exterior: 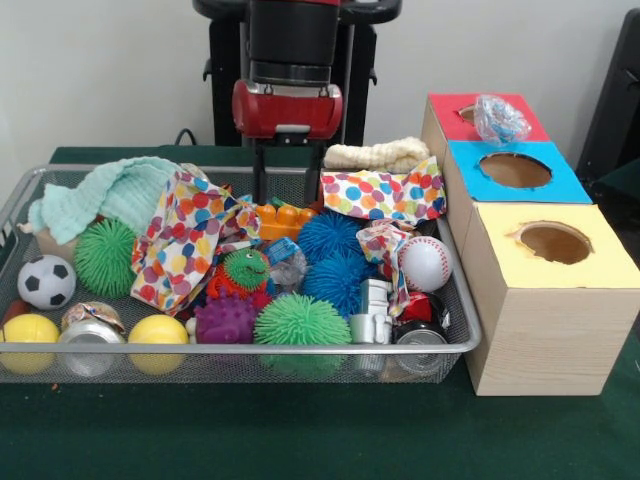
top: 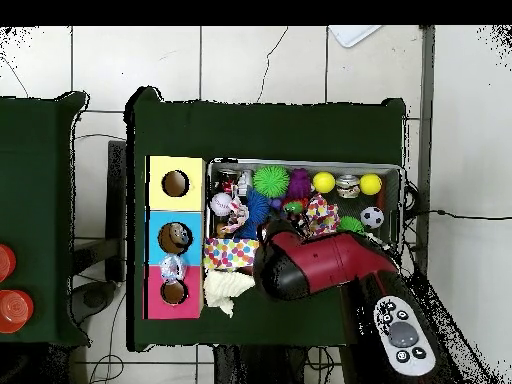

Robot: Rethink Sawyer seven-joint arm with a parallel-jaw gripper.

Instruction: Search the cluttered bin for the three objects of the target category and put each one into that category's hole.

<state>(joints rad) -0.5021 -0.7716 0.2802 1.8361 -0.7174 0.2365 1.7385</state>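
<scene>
The wire-mesh bin (exterior: 240,348) is full of toys and cloths. My gripper (exterior: 288,175) hangs under the red arm head over the bin's far rim, above an orange brick (exterior: 280,218). In the overhead view the arm (top: 320,262) covers it. One crumpled see-through bottle (exterior: 500,118) lies on the red-surround box top, beside the blue-surround hole (exterior: 515,170); it also shows in the overhead view (top: 172,268). A see-through crumpled bottle with a blue label (exterior: 285,265) lies mid-bin by a green monster toy. I see no third bottle.
The bin holds spiky balls (exterior: 302,320), yellow balls (exterior: 158,330), a soccer ball (exterior: 46,282), a baseball (exterior: 425,263), metal cans (exterior: 88,335), polka-dot cloths (exterior: 185,240) and a mint cloth (exterior: 120,190). The yellow-surround box (exterior: 600,265) stands nearest the camera, the red-surround box (exterior: 445,105) farthest.
</scene>
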